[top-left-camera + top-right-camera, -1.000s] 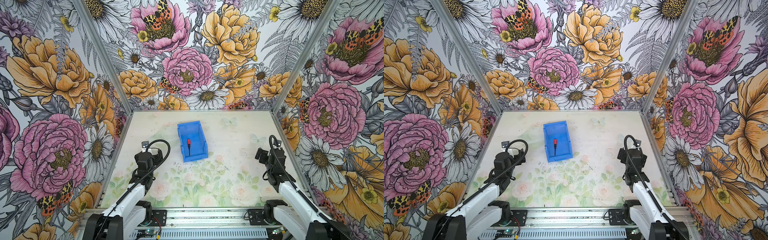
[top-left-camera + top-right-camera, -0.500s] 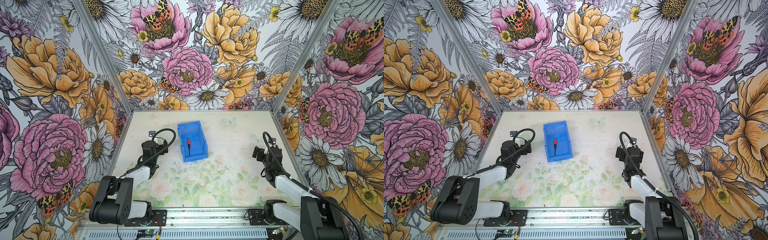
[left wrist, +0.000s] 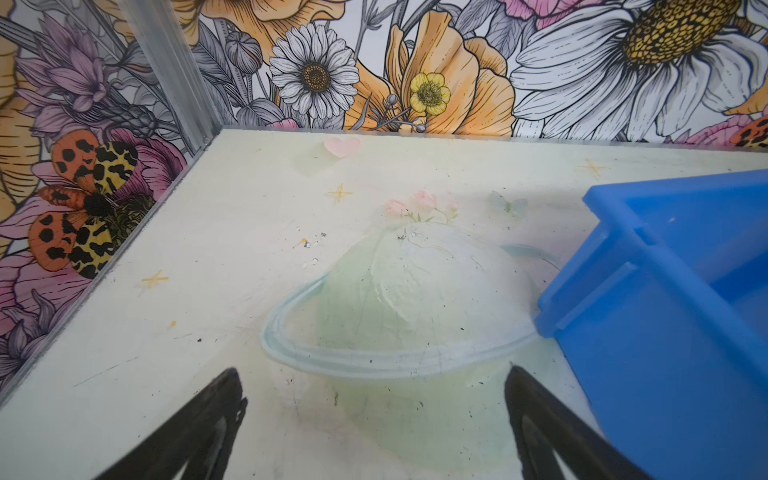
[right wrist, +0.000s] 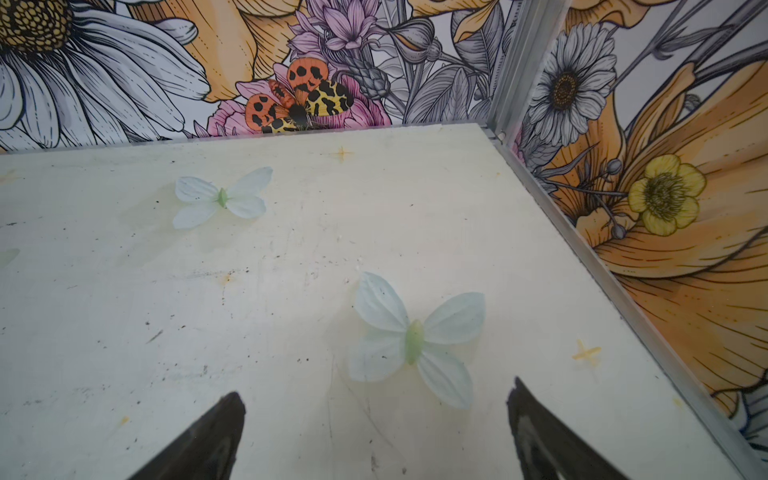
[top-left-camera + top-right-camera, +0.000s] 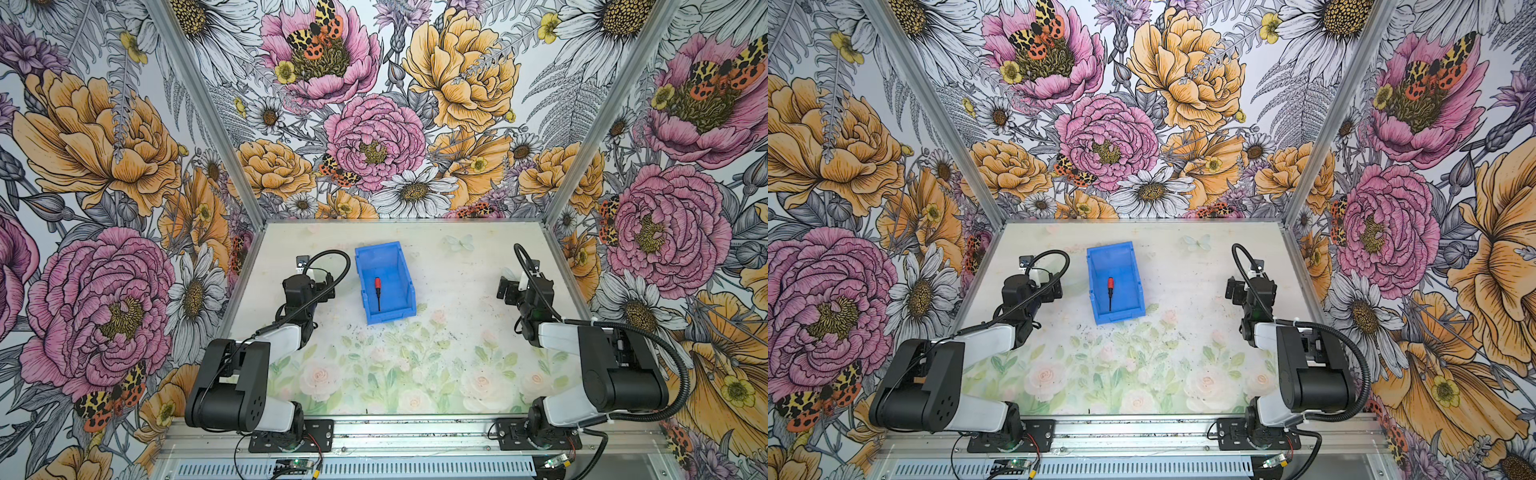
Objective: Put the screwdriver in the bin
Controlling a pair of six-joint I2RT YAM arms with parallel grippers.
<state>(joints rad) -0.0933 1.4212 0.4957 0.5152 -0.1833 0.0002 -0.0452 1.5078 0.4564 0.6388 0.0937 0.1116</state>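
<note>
1. The screwdriver [image 5: 377, 293] is lying flat on the floor of the bin [image 5: 397, 282], near the middle. In both top views its red handle is pointing to 12 o'clock and its dark shaft to 6 o'clock [image 5: 1110, 293]. Nothing is touching it.
2. The bin [image 5: 1127, 286] is sitting on the table [image 5: 457, 257], a little toward 11 o'clock from the table's centre, with its long axis running roughly from 12 to 6 o'clock.
3. The left gripper [image 5: 323, 288] is hanging near the bin's 9 o'clock side, apart from it. In the left wrist view its jaws are standing wide apart [image 3: 372, 374] and are holding nothing. Only the table's printed planet [image 3: 415, 291] is showing between the fingertips, and the bin's blue outer wall [image 3: 665, 332] is lying just beside one finger.
4. The right gripper [image 5: 508, 289] is hanging well off at the bin's 3 o'clock, close to the table's right edge. The right wrist view is showing its jaws spread fully [image 4: 374, 390] and empty, with a pale printed butterfly [image 4: 415, 340] just ahead of them.
5. Both arms are folding back toward their bases at the table's 6 o'clock edge. Neither gripper is touching the table.
6. Floral walls [image 5: 1108, 137] are enclosing the table on three sides.
</note>
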